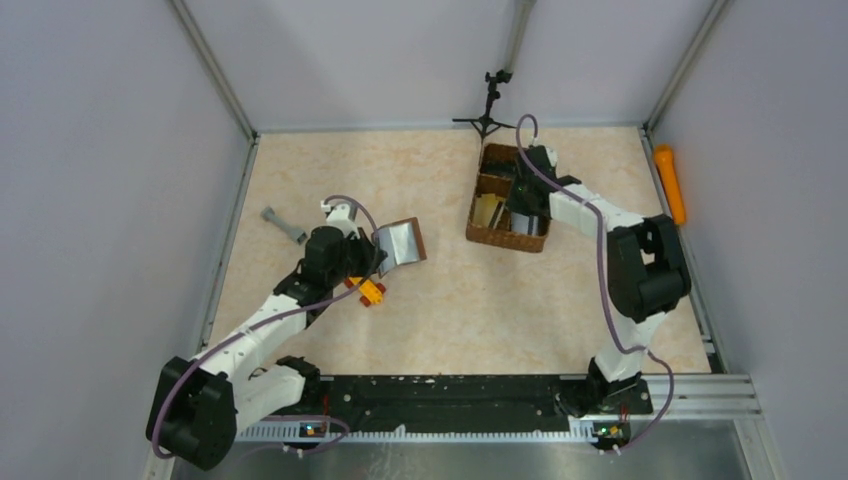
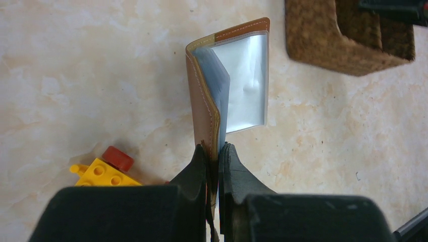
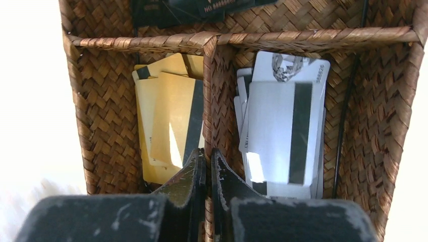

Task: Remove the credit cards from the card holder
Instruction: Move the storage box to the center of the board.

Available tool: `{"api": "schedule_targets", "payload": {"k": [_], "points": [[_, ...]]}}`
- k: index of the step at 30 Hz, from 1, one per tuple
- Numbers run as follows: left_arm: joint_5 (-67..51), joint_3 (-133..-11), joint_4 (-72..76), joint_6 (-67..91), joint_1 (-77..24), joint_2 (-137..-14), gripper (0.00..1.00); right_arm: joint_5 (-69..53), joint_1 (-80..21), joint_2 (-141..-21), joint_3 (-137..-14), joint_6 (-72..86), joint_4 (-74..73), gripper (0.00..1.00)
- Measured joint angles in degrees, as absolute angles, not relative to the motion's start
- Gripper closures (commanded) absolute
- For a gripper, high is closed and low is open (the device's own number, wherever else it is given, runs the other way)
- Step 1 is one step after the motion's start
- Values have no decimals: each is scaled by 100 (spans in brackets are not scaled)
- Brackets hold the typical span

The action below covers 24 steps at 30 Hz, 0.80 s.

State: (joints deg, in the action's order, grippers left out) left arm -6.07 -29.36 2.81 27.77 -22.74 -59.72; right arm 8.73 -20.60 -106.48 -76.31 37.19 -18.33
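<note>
**Card holder held open on the left, cards lying in the basket on the right**

The bench (image 1: 480, 310) has a pale beige, marbled top. Plain grey walls (image 1: 100, 150) with metal frame posts close it in on three sides. A small black tripod (image 1: 488, 108) stands at the far edge. An orange cylinder (image 1: 671, 185) lies outside the right-hand frame rail.

The left fingers (image 2: 202, 166) are clenched on the lower edge of the card holder (image 2: 204, 111). It stands open on the left half of the bench, brown cover to one side and shiny clear sleeves fanned out. Whether any card is in the sleeves cannot be told. Just beside the left arm sits a yellow toy brick (image 2: 103, 174) with a red piece on it. A grey tool (image 1: 285, 225) lies farther left.

A woven basket (image 1: 480, 232) sits well apart from the card holder, toward the far right. The right arm reaches over it and hides part of it from above. The right fingers (image 3: 189, 176) are closed on the woven divider. Silver credit cards (image 3: 277, 131) are stacked in the pocket right of that divider. Gold cards (image 3: 166, 126) lie in the pocket left of it.
</note>
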Motion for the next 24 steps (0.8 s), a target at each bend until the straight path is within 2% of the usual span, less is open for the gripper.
{"api": "schedule_targets", "payload": {"k": [7, 12, 18, 24], "points": [[-486, -2856, 252, 2794, -2274, -5789, 100, 381, -2143, -8879, -5728, 2781, -1815, 100], [-563, -2853, 255, 2794, -2274, -5798, 100, 550, -2792, -7664, -4672, 2375, -1820, 100], [-760, -2851, 250, 2792, -2274, -5850, 100, 794, -3664, -6720, -3889, 2058, -1472, 100], [-985, -2851, -84, 2799, -2272, -5612, 100, 993, -3787, -6490, -3710, 1804, -1103, 100]]}}
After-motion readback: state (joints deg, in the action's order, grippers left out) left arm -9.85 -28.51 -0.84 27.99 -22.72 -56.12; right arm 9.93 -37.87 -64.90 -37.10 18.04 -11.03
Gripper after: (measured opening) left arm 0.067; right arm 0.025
